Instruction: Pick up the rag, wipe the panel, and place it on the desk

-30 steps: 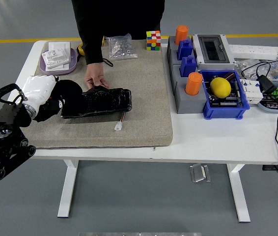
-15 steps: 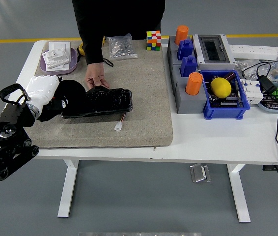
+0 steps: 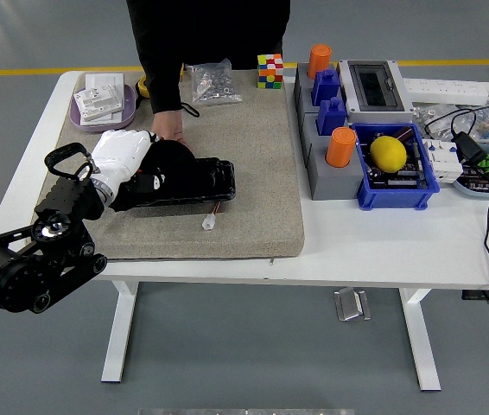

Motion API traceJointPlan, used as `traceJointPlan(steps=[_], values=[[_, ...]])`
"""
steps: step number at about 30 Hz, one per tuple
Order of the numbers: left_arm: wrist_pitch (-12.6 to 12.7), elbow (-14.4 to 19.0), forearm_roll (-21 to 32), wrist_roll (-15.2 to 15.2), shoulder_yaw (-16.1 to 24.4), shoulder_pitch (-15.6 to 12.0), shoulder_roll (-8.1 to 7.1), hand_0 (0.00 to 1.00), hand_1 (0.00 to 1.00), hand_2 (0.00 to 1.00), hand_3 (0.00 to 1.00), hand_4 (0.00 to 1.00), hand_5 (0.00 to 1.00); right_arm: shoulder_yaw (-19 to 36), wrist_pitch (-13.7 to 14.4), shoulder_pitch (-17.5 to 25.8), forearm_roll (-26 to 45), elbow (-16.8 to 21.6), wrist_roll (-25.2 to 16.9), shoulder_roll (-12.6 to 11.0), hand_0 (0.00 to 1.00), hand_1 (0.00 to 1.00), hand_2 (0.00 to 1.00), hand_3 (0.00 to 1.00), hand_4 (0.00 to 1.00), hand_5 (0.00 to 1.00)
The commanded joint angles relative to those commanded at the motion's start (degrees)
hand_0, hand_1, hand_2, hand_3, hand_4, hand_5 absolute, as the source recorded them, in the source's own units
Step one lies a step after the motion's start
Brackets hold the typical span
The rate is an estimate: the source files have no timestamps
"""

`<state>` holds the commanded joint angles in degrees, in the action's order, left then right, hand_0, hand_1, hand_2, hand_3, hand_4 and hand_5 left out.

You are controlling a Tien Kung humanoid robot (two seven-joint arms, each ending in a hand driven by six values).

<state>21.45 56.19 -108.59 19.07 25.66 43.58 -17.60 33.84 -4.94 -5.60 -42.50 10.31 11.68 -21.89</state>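
Observation:
A glossy black panel [image 3: 200, 181] lies on the grey mat [image 3: 253, 164], left of its middle. My left hand [image 3: 143, 169], in a white cover, rests on the panel's left end and is shut on a black rag [image 3: 172, 156], which is pressed onto the panel's top. A person in black stands at the far side. Their hand [image 3: 167, 126] reaches down just behind the rag, touching the panel's far edge. My right arm is out of view.
A small white connector [image 3: 209, 222] lies on the mat just in front of the panel. At the back stand a purple tray [image 3: 104, 102], a bag of screws [image 3: 212, 82] and a colour cube [image 3: 269, 71]. Right of the mat are grey and blue boxes, a blue bin [image 3: 393, 169] and cables.
My left hand has slid right with the rag, from beside the panel's left end onto its top. The arm has come further in. The person's hand has stayed at the panel's far edge.

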Motion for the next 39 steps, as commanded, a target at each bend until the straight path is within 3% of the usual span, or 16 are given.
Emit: traceJointPlan(steps=[29,39], values=[[-0.57,2.74,0.83,0.81,-4.92,2.67,5.41,0.229,0.175,0.497,0.401,0.356,0.002,-0.99,-0.28,-0.41,0.34,0.0,0.08,-0.52,0.723,0.565,0.666,0.576,0.998,0.419],[-0.48,2.11,0.73,0.84,-4.5,2.44,5.63,0.229,0.175,0.497,0.401,0.356,0.002,-1.03,-0.28,-0.28,0.45,0.0,0.09,-0.42,0.723,0.565,0.666,0.576,0.998,0.419]])
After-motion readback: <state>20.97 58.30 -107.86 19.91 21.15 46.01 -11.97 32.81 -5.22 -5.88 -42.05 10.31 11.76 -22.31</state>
